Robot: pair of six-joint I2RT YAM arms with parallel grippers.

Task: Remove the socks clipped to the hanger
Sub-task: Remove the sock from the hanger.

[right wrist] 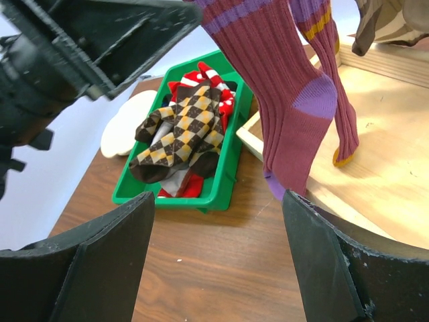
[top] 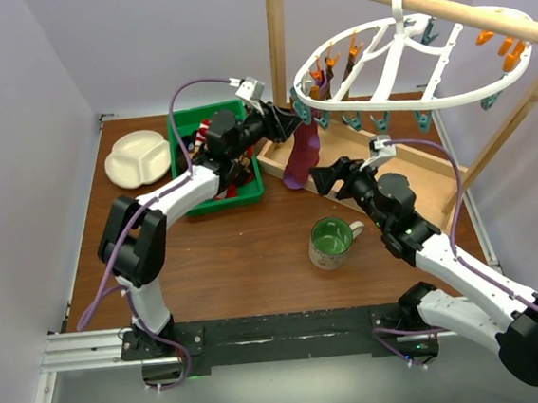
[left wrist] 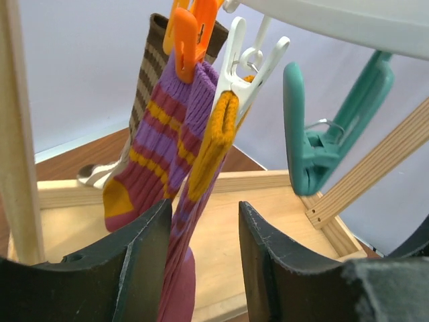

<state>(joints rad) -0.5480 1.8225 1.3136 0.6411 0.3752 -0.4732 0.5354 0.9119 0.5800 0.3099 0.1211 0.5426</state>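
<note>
The white oval hanger hangs by its hook from the wooden pole. At its left rim a maroon-and-purple sock dangles from a clip. My left gripper is open around that sock, which lies against the left finger with a gap to the right one. An orange clip and a white clip pinch two sock cuffs, with a brown striped sock behind. My right gripper stands wide open just below the maroon sock's purple heel, with nothing between its fingers.
A green bin left of the frame holds checkered and red-and-white striped socks. Beyond it sits a white divided plate. A green mug stands on the table in front of the wooden base tray.
</note>
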